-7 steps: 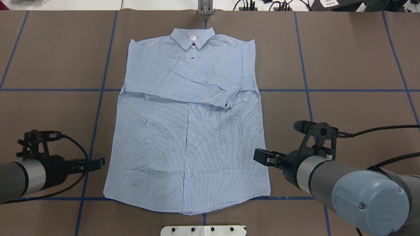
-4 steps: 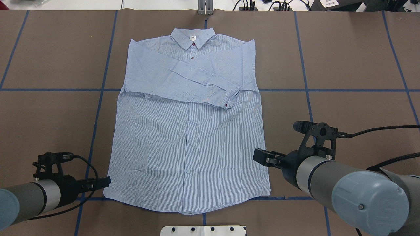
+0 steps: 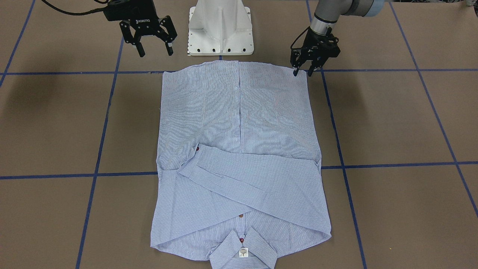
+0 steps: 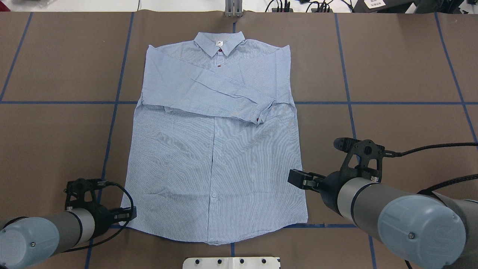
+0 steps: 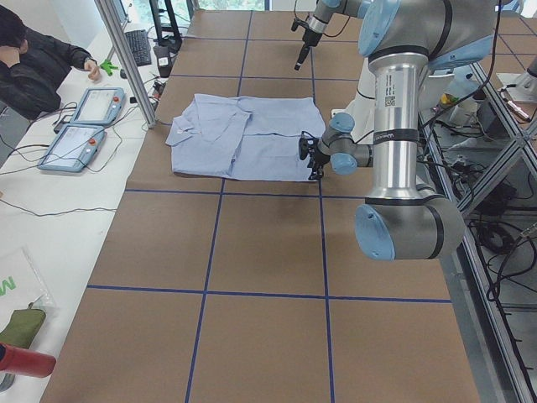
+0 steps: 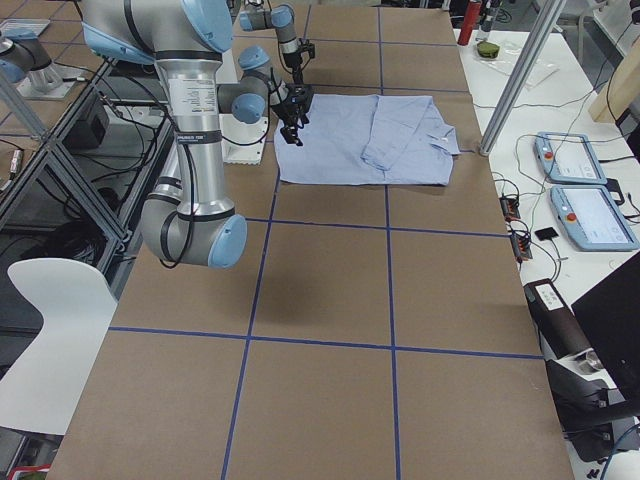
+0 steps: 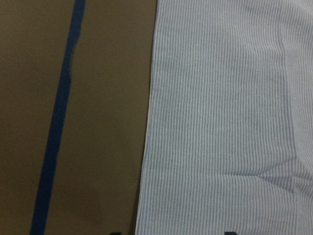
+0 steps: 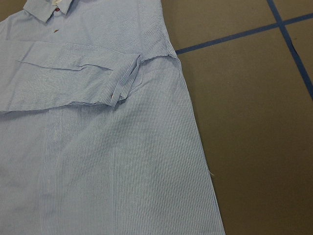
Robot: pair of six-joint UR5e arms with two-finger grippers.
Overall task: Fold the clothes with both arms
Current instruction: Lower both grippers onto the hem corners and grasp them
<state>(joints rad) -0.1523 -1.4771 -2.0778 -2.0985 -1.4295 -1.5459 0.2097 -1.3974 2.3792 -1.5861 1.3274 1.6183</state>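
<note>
Shirt (image 4: 213,157): flat on the brown table (image 4: 403,63), front up, collar away from the robot; both sleeves crossed over the chest; fine blue-white stripes, red buttons.
Front-facing view: shows each gripper's finger spread, which the overhead view, seeing them end-on, does not.
Left gripper (image 3: 303,71): jaws partly apart, tips at the hem corner, gripping nothing.
Right gripper (image 3: 155,52): jaws wide apart, empty, near the opposite hem corner.
Left wrist view: fingertips nearly cut off at the bottom edge.

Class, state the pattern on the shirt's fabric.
Fine light-blue and white stripes on the shirt, clearest in the left wrist view.
</note>
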